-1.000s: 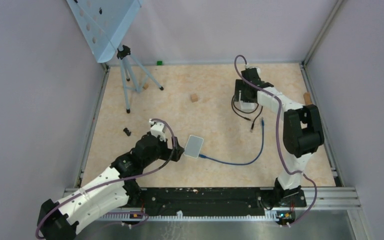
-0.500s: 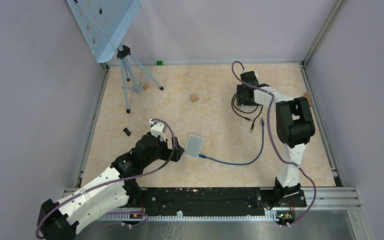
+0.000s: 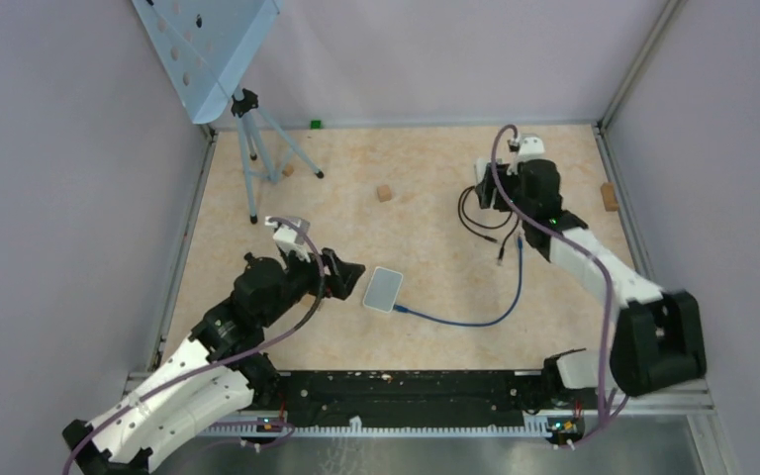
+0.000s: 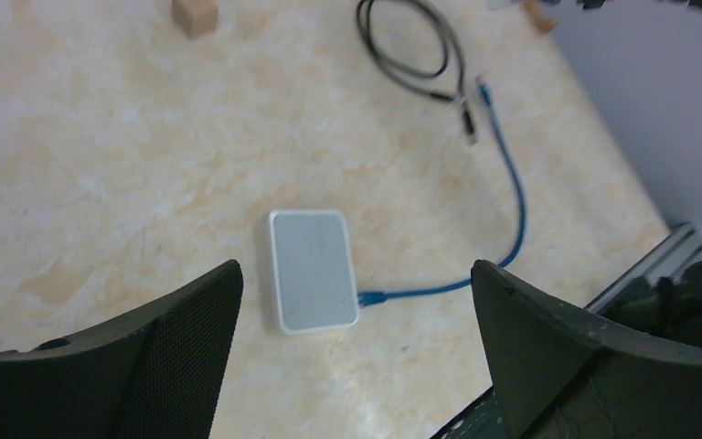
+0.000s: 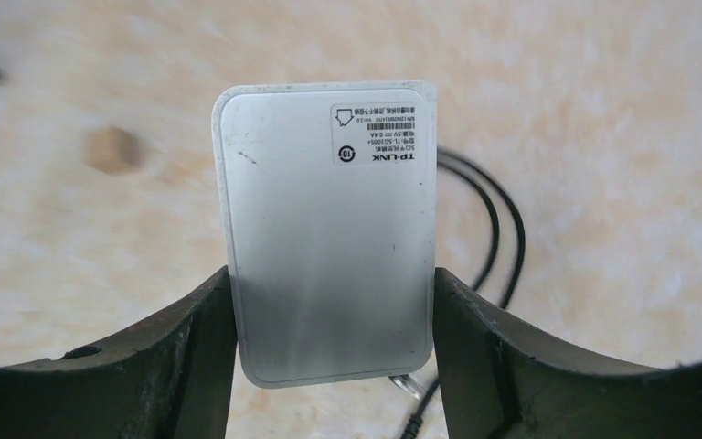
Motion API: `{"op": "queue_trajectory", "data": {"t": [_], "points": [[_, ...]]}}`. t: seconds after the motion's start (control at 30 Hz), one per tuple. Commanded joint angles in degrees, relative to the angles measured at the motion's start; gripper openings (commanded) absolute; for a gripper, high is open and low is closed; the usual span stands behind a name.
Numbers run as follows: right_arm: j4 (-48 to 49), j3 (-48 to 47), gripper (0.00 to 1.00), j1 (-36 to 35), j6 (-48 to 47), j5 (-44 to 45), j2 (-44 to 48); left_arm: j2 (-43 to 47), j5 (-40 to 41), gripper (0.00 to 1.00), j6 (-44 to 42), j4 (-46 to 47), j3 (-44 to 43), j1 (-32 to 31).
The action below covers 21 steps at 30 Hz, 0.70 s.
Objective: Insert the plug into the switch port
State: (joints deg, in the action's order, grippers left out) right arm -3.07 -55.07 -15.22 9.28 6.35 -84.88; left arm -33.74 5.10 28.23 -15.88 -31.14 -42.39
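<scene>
Between the fingers of the right hand (image 5: pixel 332 276), over the far right of the table (image 3: pixel 426 178), sits a white, round-cornered switch (image 5: pixel 329 229), gripped along both long edges. Its label (image 5: pixel 377 133) reads TP-LINK; the finer print is illegible. Nearby on the table lies the free plug (image 3: pixel 521 238) of the blue cable (image 3: pixel 475 321). The left hand (image 3: pixel 346 273) gapes open beside a second white box (image 3: pixel 383 289).
</scene>
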Motion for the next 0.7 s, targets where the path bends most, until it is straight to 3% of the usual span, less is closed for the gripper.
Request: {"op": "queue_trajectory", "data": {"t": [0.0,0.17,0.4,0.53,0.67], "points": [[29.5,11.8,0.15,-1.0,-5.6,-19.3,21.7,4.2,-1.6,0.99,0.6,9.3,-5.8,0.1],[53.0,26.3,0.1,-6.8,-14.5,-39.2,36.8,3.9,-8.5,0.99,0.2,18.0,-9.3,0.1],[56.9,28.6,0.11,-14.5,-16.4,-49.9,43.7,-4.9,-22.5,0.99,3.9,21.2,-18.2,0.1],[53.1,27.4,0.07,-15.0,-22.1,-60.9,44.3,-6.2,-26.6,0.99,5.0,25.0,-18.5,0.1],[51.4,26.5,0.07,-15.6,-24.3,-61.8,44.0,-8.0,-32.1,0.99,5.9,27.4,-18.0,0.1]]}}
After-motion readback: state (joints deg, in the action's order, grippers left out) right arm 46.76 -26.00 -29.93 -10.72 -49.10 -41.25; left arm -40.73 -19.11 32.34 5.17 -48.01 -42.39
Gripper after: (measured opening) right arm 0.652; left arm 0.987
